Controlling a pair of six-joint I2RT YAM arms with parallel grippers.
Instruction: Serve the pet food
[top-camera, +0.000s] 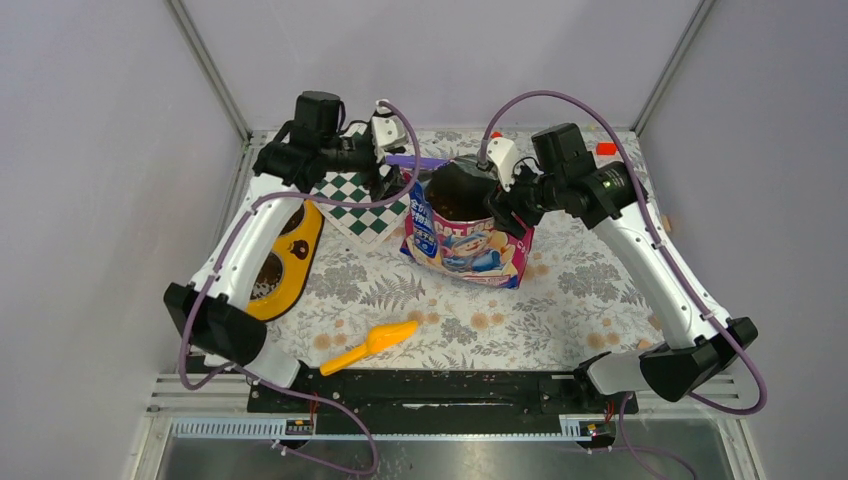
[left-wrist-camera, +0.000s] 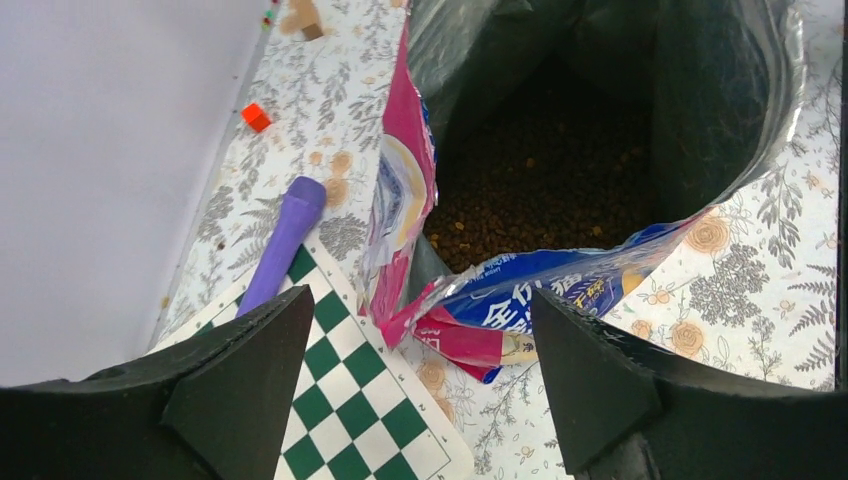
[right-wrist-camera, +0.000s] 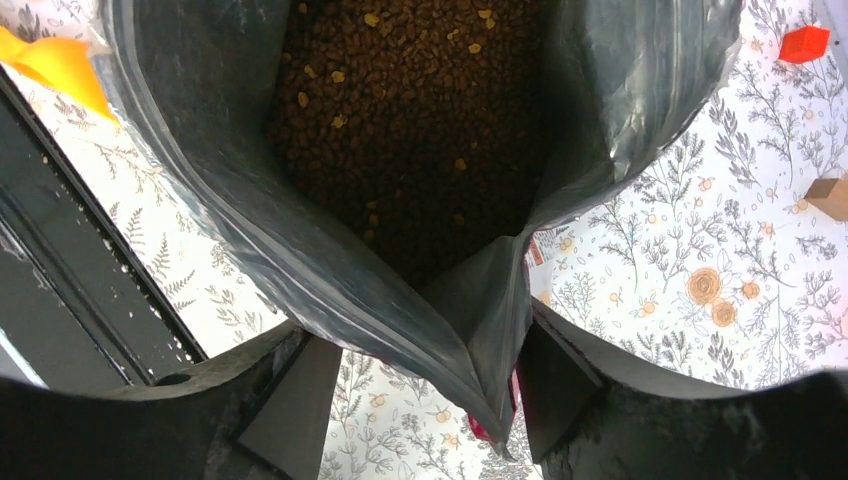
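Note:
The pet food bag (top-camera: 470, 245), pink and blue with a cartoon figure, stands open-topped in the middle of the table. Dark-brown kibble (right-wrist-camera: 400, 120) fills its bottom, and the pellets (left-wrist-camera: 540, 190) also show in the left wrist view. My left gripper (left-wrist-camera: 420, 340) hovers open at the bag's left rim, whose torn pink-and-blue flap (left-wrist-camera: 500, 320) lies ahead of its fingers and untouched. My right gripper (right-wrist-camera: 425, 390) is open at the right rim. A silver fold of the bag (right-wrist-camera: 480, 330) hangs between its fingers, close to the right-hand one and not pinched.
A yellow double-bowl feeder (top-camera: 290, 260) lies under the left arm. An orange scoop (top-camera: 370, 345) rests near the front edge. A green-and-white checkerboard (left-wrist-camera: 370, 400) and a purple handle (left-wrist-camera: 285, 235) lie left of the bag. A red cube (right-wrist-camera: 804, 43) and a wooden block (right-wrist-camera: 830, 195) sit behind it.

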